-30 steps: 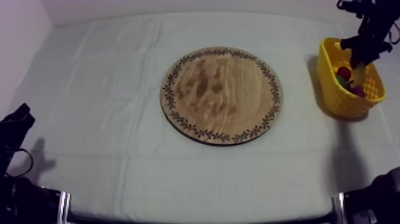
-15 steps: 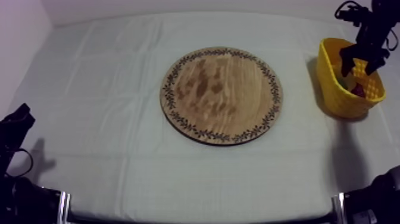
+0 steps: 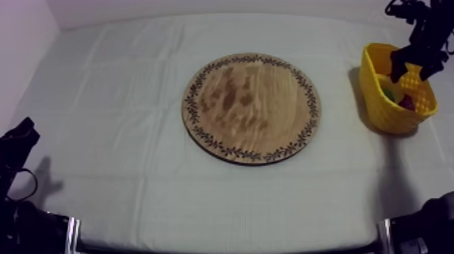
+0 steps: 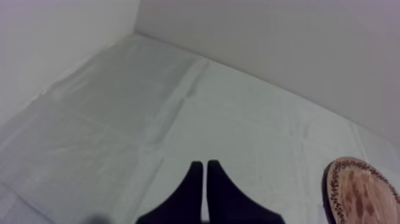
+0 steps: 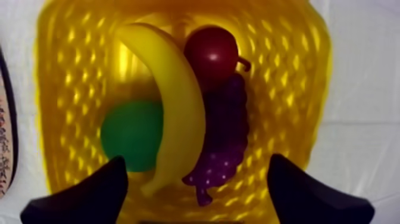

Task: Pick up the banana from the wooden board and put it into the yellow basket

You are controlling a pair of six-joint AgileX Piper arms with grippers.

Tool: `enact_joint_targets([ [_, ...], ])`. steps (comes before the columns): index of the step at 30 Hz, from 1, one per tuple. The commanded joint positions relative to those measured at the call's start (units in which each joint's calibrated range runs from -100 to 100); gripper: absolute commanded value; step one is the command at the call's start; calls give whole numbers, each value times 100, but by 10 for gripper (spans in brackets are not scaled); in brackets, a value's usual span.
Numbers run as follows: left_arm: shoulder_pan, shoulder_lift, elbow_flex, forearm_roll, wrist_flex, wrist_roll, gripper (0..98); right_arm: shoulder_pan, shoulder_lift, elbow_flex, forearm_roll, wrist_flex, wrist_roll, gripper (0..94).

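The banana [image 5: 178, 113] is lying in the basket [image 3: 395, 111], at three o'clock from the board [image 3: 251, 108] by the cloth's [image 3: 101, 101] edge, perhaps against a pear [image 5: 131, 137]. Above it the right gripper [image 5: 197, 162] is hovering spread; the left gripper [image 4: 205, 173] is resting pressed together.

I count one round wooden board [image 3: 251, 108] and one yellow basket [image 3: 375, 101], the board lying well apart from the basket. Inside the basket are four toy fruits, one of each kind: one banana [image 5: 178, 107], one green pear [image 5: 131, 136], one bunch of grapes [image 5: 229, 137] and one small red fruit [image 5: 210, 52]. There are two grippers: the right gripper [image 3: 413, 67] over the basket and the left gripper [image 4: 205, 164] far from it.
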Motion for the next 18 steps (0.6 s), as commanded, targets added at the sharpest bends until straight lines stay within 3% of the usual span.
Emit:
enact_joint_targets([
  [1, 1, 0, 3, 3, 1, -1, 1, -28, -388, 195, -32, -140, 17, 632],
  [18, 1, 0, 3, 3, 1, -1, 1, -301, -3065, 2182, -295, -1021, 269, 336],
])
